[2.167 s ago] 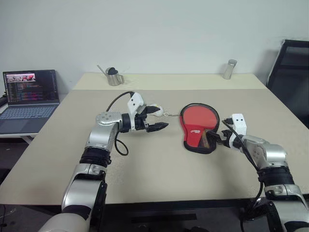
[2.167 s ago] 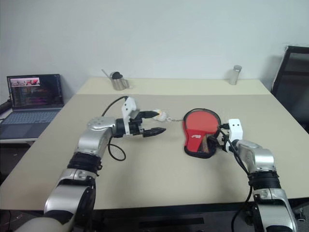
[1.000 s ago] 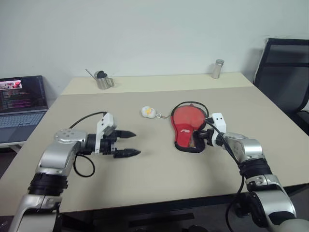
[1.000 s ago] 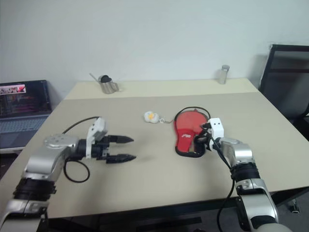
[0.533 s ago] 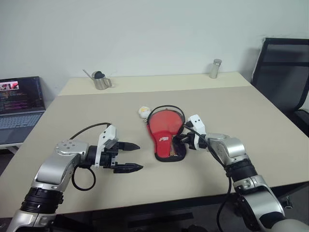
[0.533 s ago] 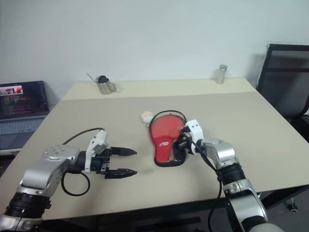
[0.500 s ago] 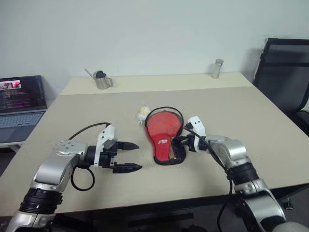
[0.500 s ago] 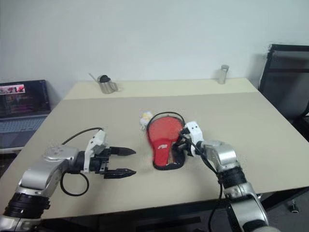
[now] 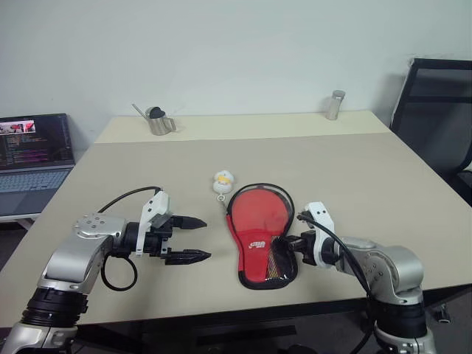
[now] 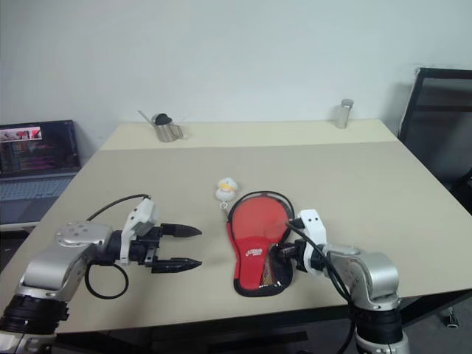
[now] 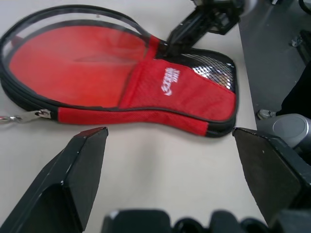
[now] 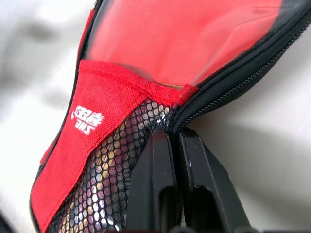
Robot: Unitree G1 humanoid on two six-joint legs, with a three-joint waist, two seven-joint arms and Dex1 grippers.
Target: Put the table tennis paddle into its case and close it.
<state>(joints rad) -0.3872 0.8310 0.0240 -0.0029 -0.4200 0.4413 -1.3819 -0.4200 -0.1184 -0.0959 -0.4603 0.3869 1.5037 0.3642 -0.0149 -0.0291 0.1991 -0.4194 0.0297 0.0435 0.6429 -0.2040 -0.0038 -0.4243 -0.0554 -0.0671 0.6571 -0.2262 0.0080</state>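
The red case [image 9: 259,228] lies flat near the table's front edge, with its logo and mesh pocket facing up and its round end pointing away from me. The table tennis paddle sits inside it: its red face [image 12: 184,34] shows through the clear round panel. Behind the mesh [image 9: 280,258] is something brown, apparently the handle. My right gripper [image 9: 289,243] is shut on the case's black zipper rim [image 12: 214,87], at the neck beside the mesh pocket. My left gripper [image 9: 206,237] hovers open just left of the case and touches nothing.
A small yellow-white toy [image 9: 221,180] hangs on a chain from the case's zipper, just beyond the round end. At the table's far edge stand a metal pitcher [image 9: 156,122] and a metal cylinder [image 9: 336,105]. A laptop [image 9: 33,151] sits left and a black chair [image 9: 435,96] right.
My right gripper, now shut on the case, has dragged it toward the front edge, and the toy trailed along. The left gripper stays open and has moved toward the front edge.
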